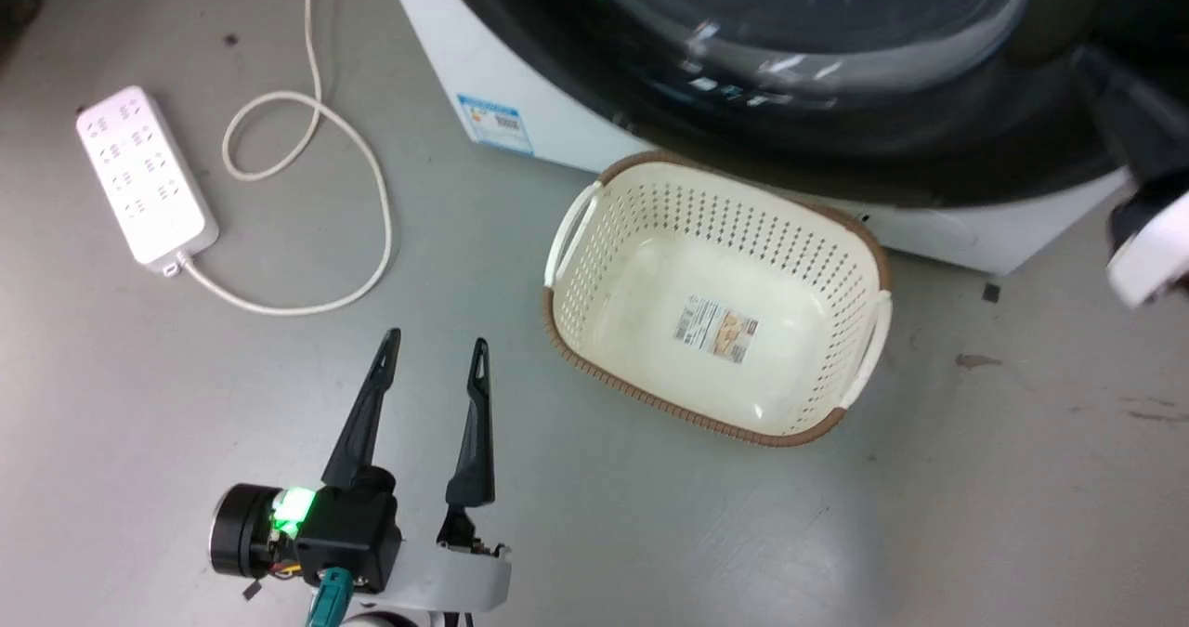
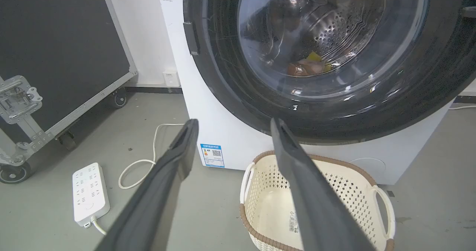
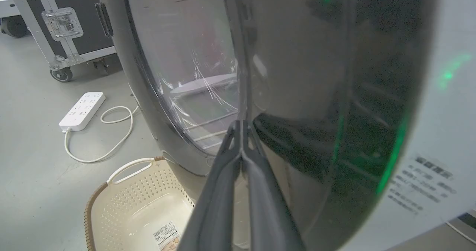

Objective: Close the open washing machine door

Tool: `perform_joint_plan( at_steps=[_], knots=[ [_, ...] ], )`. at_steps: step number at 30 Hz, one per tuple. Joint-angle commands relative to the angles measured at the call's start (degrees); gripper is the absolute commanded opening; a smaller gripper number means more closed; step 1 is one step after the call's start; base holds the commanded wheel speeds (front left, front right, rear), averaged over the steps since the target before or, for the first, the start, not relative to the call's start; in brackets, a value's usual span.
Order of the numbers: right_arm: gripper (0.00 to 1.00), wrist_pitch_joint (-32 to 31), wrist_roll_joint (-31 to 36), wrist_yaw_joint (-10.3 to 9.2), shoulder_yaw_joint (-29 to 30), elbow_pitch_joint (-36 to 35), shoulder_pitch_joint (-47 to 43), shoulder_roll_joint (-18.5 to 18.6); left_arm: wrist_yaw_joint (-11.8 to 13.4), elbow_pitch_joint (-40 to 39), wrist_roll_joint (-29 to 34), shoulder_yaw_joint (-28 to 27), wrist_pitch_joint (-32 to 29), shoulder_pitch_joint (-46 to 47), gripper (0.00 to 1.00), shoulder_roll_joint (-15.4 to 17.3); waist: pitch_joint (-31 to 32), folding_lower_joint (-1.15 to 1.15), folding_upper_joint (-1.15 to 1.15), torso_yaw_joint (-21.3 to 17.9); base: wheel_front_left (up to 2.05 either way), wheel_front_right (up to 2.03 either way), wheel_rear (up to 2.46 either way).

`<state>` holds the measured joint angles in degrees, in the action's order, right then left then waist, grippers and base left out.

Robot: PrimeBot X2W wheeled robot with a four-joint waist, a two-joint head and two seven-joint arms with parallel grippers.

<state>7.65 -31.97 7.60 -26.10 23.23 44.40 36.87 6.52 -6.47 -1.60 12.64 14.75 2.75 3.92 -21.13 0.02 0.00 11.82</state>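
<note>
My right gripper point(image 3: 241, 124) has its fingers pressed together, tips at the washing machine door point(image 3: 305, 139) straight ahead, with its glossy black rim and bulging clear glass. On that slick curve I judge they could skid sideways, leaving it unlatched against the white washing machine point(image 3: 446, 132). My left gripper point(image 1: 437, 339) hangs spread. Below my tips sits a perforated cream basket point(image 3: 122, 195).

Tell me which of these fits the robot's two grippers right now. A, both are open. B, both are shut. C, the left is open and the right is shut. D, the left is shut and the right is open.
C: the left gripper has its two fingers spread well apart over the floor, while the right gripper has its fingers pressed together, tips up at the washing machine door.
</note>
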Motion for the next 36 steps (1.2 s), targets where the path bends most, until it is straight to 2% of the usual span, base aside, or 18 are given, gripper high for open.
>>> perform_joint_plan(
  at_steps=[1,9,16,17,18,23,29,30,31,32,33,34,35,36],
  knots=[
    [0.00,0.08,-1.59,-0.11,0.06,2.01,2.98,0.86,0.58,-0.44,0.13,0.17,0.25,1.29,1.00,-0.37,-1.04,-0.02,0.00,0.68,0.00,0.00,0.00],
    [0.00,0.56,-5.12,-0.11,0.57,10.12,10.01,0.59,1.22,-0.58,0.27,0.71,0.25,1.73,1.00,-0.60,-1.98,-0.02,0.00,0.81,0.00,0.00,0.00],
    [0.00,3.94,-7.10,-0.11,-0.70,13.38,9.47,-0.47,0.80,0.59,0.01,0.35,0.25,2.24,1.00,-0.57,0.26,-0.02,0.00,-0.36,0.00,0.00,0.00],
    [0.43,4.45,-6.87,-0.11,-1.15,13.63,8.90,-0.57,0.62,0.86,-0.15,0.20,0.25,2.17,1.00,-0.54,1.05,-0.02,0.00,-0.63,0.00,0.00,0.00],
    [1.00,5.03,-6.72,-0.11,-1.42,13.72,8.20,-0.73,0.38,1.16,-0.34,0.05,0.25,2.09,1.00,-0.51,1.98,-0.02,0.00,-0.92,0.00,0.00,0.00],
    [1.00,6.97,-5.18,-0.11,-1.69,11.77,2.21,-2.26,-0.79,2.85,-1.67,-1.23,0.25,0.81,1.00,-0.44,7.77,-0.02,0.00,-3.23,0.00,0.00,0.00],
    [1.00,7.31,0.54,-0.11,4.40,4.13,-7.41,-4.71,-2.42,4.07,-2.26,-2.47,0.25,-0.69,1.00,0.02,12.90,-0.02,0.00,-6.19,0.00,0.00,0.00],
    [1.00,7.32,3.04,-0.11,9.60,0.13,-12.66,-7.38,-3.06,4.46,-2.56,-3.00,0.25,-1.38,1.00,0.09,14.58,-0.02,0.00,-7.52,0.00,0.00,0.00],
    [1.00,7.32,3.04,-0.11,9.60,0.13,-12.66,-7.38,-3.06,4.46,-2.56,-3.00,0.25,-1.38,1.00,0.09,14.58,-0.02,0.00,-7.52,0.00,0.00,0.00],
    [1.00,7.33,7.29,-0.11,14.26,-4.27,-18.09,-10.15,-3.69,4.78,-2.73,-3.49,0.25,-2.19,1.00,0.20,16.01,-0.02,0.00,-8.88,0.00,0.00,0.00],
    [1.00,7.33,9.46,-0.11,16.45,-6.41,-20.77,-11.78,-4.01,4.89,-2.86,-3.71,0.25,-2.61,1.00,0.22,16.43,-0.02,0.00,-9.46,0.00,0.00,0.00],
    [1.00,7.33,13.05,-0.11,20.54,-9.79,-25.39,-16.05,-4.50,5.12,-3.00,-4.24,0.25,-3.21,1.00,0.27,17.02,-0.02,0.00,-10.91,0.00,0.00,0.00],
    [1.00,7.33,13.05,-0.11,20.54,-9.79,-25.39,-16.05,-4.50,5.12,-3.00,-4.24,0.25,-3.21,1.00,0.27,17.02,-0.02,0.00,-10.91,0.00,0.00,0.00],
    [1.00,7.33,14.85,-0.11,22.18,-11.28,-27.51,-18.02,-4.72,5.30,-3.07,-4.44,0.25,-3.34,1.00,0.25,17.16,-0.02,0.00,-11.42,0.00,0.00,0.00]
  ],
)
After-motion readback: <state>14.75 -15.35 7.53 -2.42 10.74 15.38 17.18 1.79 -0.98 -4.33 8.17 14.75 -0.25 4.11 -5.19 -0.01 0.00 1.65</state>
